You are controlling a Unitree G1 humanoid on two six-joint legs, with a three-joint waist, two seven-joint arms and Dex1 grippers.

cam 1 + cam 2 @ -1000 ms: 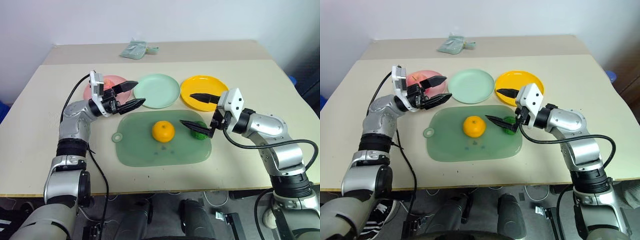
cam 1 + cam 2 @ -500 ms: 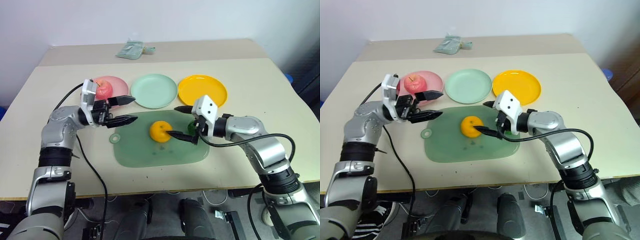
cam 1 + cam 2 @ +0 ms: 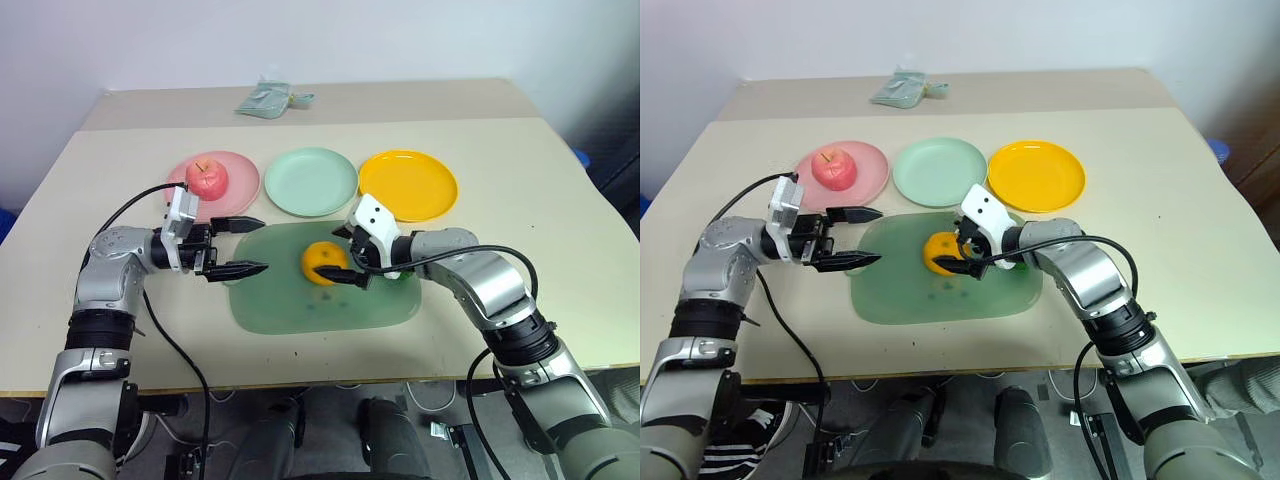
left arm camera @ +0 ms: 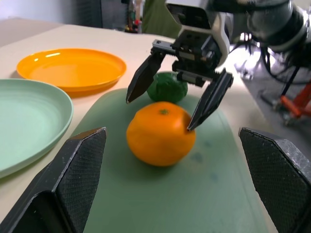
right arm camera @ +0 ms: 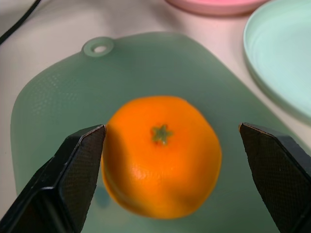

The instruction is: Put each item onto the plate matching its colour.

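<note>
A: A beige worktop point(image 3: 520, 200) stands against a pale wall, and a second, lower surface lies at its far edge with a crumpled greenish packet point(image 3: 265, 98) on it. Across the far half sit three plates in a row: the pink plate point(image 3: 240, 172) on the left, the mint plate point(image 3: 316, 181) in the middle, the yellow-orange plate point(image 3: 408, 185) on the right.

B: The apple point(image 3: 208, 178) sits on the pink plate. Nearer lies the green cutting board point(image 3: 300, 305), and the orange point(image 3: 325, 263) rests on it. The right pincer point(image 3: 345, 255) is spread wide with one finger on each side of the orange; it has not closed on it.

A: The left pincer point(image 3: 248, 246) hovers over the board's left end, fingers parted, gripping nothing.

B: The left wrist view shows what the head views mostly hide: the dark green bumpy ball point(image 4: 167, 87) on the board just behind the orange, screened by the right arm from above. It seems to show one right fingertip at the orange's skin.

A: The right wrist view looks straight down on the orange's green stem mark, between its own two fingers, and catches the board's hanging hole.

B: No readable writing or brand shows anywhere.
</note>
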